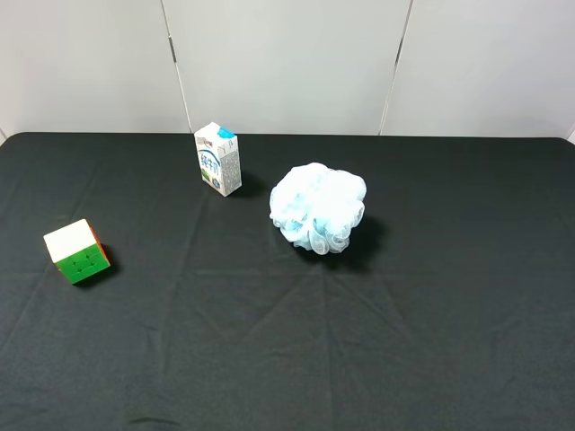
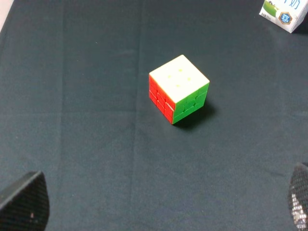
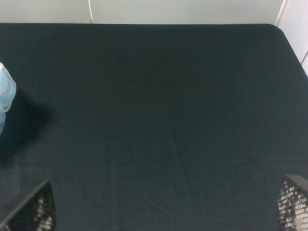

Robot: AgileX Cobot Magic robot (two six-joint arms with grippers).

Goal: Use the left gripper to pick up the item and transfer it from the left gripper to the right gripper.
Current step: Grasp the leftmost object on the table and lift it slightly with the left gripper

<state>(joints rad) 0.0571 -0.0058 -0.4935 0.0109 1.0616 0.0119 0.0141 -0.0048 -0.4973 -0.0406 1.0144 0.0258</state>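
Puzzle cube (image 1: 78,251): far left on the black cloth (image 1: 269,359), turned corner-on, pale face up, green and orange sides showing. Nothing touches it.

Left gripper (image 2: 161,209): above the cube and short of it, jaws wide apart, empty. Neither arm shows in the high view.

Step in hand, judged: approach. Advise rotating the wrist so the jaws meet two flat opposite faces, not corners, then descending to straddle the middle layer.

Milk carton (image 1: 218,159) and pouf (image 1: 318,207): well apart from the cube, no obstruction.

Right gripper (image 3: 161,211): jaws apart, empty, over bare cloth near the pouf.
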